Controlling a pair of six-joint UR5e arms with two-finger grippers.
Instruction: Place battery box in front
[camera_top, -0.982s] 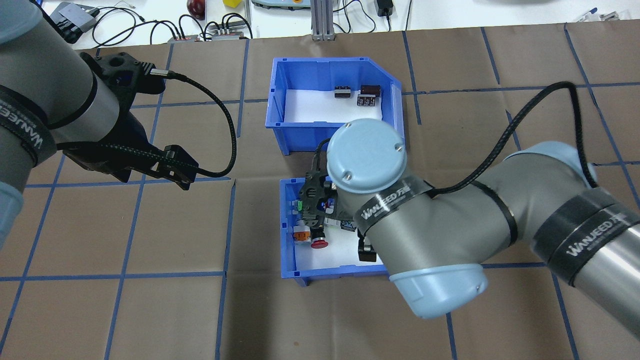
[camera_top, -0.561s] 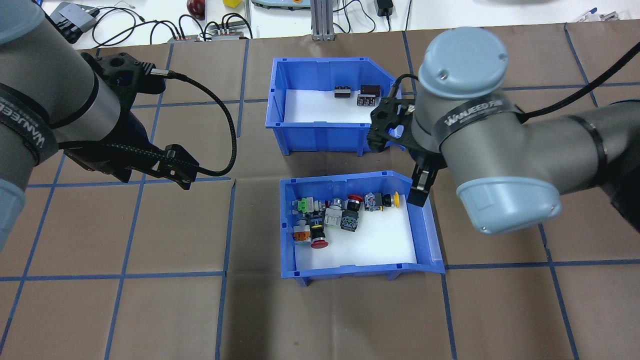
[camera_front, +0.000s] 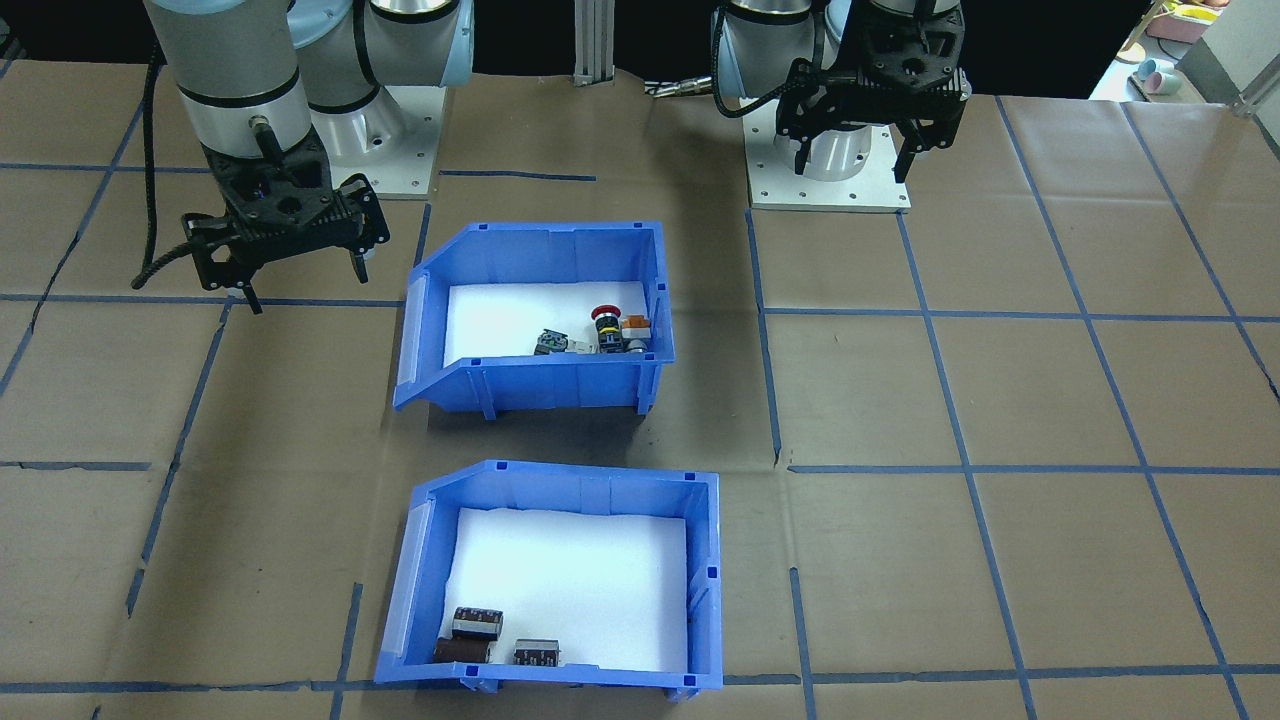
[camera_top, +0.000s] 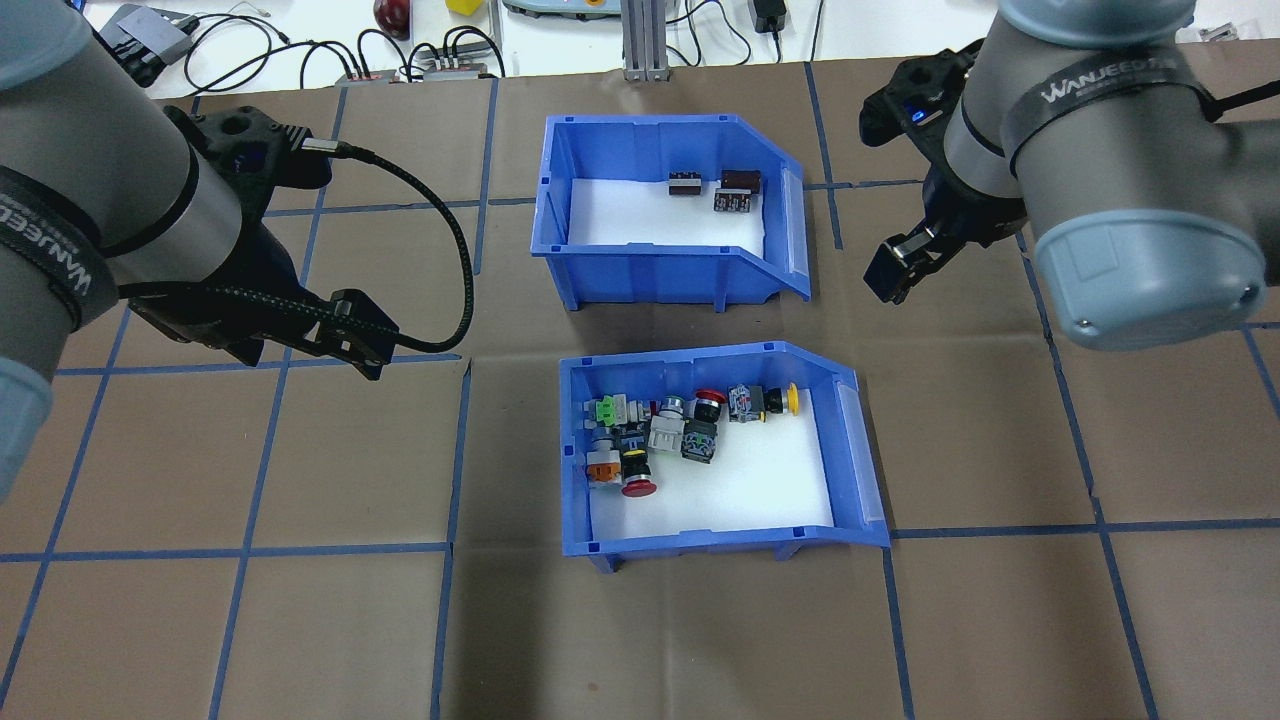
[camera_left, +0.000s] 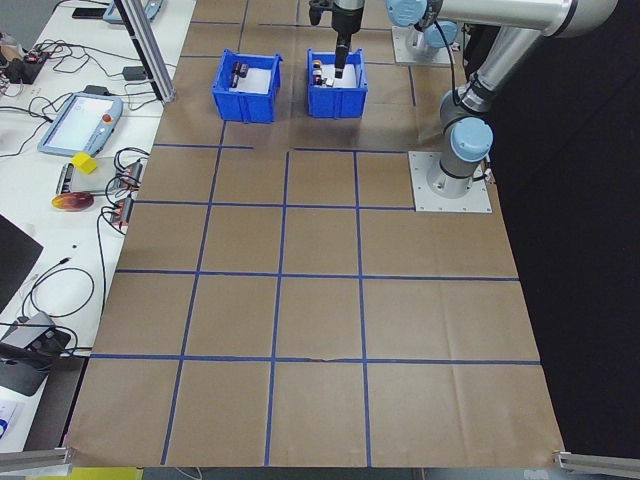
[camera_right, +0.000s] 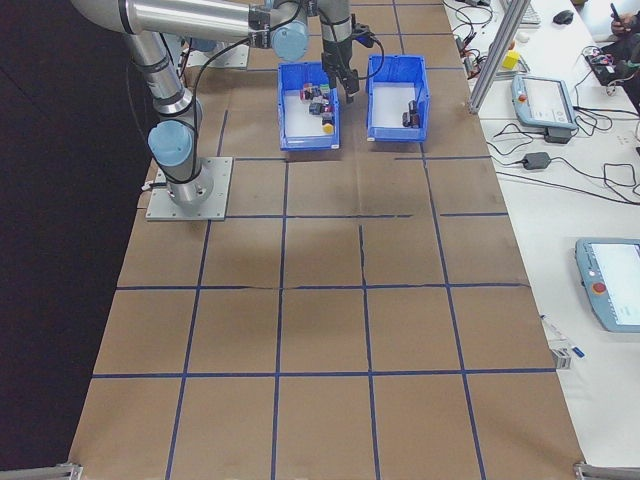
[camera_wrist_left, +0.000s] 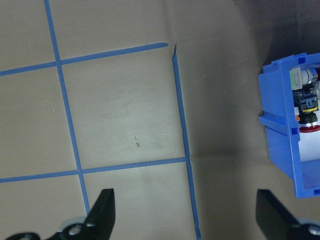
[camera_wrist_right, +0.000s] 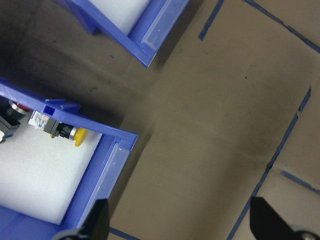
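Note:
The battery box (camera_top: 640, 272) is a blue bin with a white liner and three dark blocks (camera_top: 728, 190) in its far right corner. It stands on the table's far side, also seen as the near bin (camera_front: 705, 580) in the front-facing view. The identical bin of colourful buttons (camera_top: 700, 542) stands between it and the robot. My right gripper (camera_top: 905, 262) hovers open and empty above the paper, just right of the battery box; its wrist view shows both bins' corners. My left gripper (camera_top: 360, 340) hangs open over bare table, left of the button bin (camera_wrist_left: 282, 150).
Brown paper with a blue tape grid (camera_top: 455, 460) covers the table. Beyond its far edge a white bench holds cables (camera_top: 300, 55), a metal post (camera_top: 640, 40) and small items. Teach pendants (camera_right: 610, 285) lie on the side bench. Both arm bases (camera_front: 825, 165) are bolted at the robot's side.
My right arm has swung up out of the button bin, past the gap between the bins, to the right of the battery box. Both bins and the left arm have stayed still.

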